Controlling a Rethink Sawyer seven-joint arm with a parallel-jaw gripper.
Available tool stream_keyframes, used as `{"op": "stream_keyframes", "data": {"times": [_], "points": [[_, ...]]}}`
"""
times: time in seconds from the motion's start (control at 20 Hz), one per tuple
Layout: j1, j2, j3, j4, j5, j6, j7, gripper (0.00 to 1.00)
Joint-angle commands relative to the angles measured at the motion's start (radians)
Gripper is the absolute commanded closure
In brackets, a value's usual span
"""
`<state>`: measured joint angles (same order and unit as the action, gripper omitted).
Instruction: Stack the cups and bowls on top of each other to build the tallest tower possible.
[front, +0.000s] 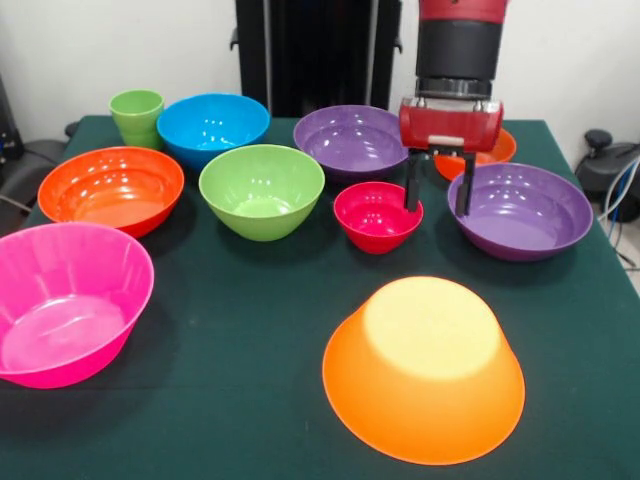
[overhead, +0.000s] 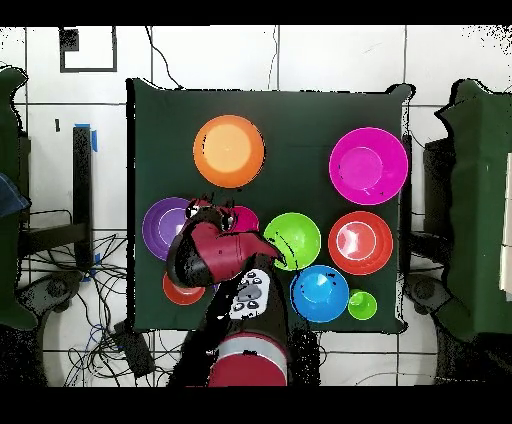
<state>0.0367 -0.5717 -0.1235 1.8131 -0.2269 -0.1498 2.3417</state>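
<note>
Between the small red bowl (front: 377, 215) and a purple bowl (front: 520, 210), the fingers (front: 412, 185) hang spread and empty, so they should straddle one rim squarely before carrying it to the upturned orange bowl (front: 424, 369).

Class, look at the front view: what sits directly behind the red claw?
Behind the claw, part of a red-orange bowl shows on the table. The claw's body covers most of it, so only part of its inside can be seen.
</note>
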Motion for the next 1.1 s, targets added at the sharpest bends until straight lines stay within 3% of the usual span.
{"op": "stream_keyframes", "data": {"times": [0.05,0.25,0.45,1.1], "points": [[0.103,0.171,-0.120,-0.072,0.229,-0.049,0.227,0.00],[0.165,0.213,-0.155,-0.086,0.367,-0.036,0.209,0.00],[0.208,0.213,-0.183,-0.088,0.455,-0.018,0.188,0.00],[0.239,0.195,-0.177,-0.083,0.575,-0.048,0.166,0.00]]}}
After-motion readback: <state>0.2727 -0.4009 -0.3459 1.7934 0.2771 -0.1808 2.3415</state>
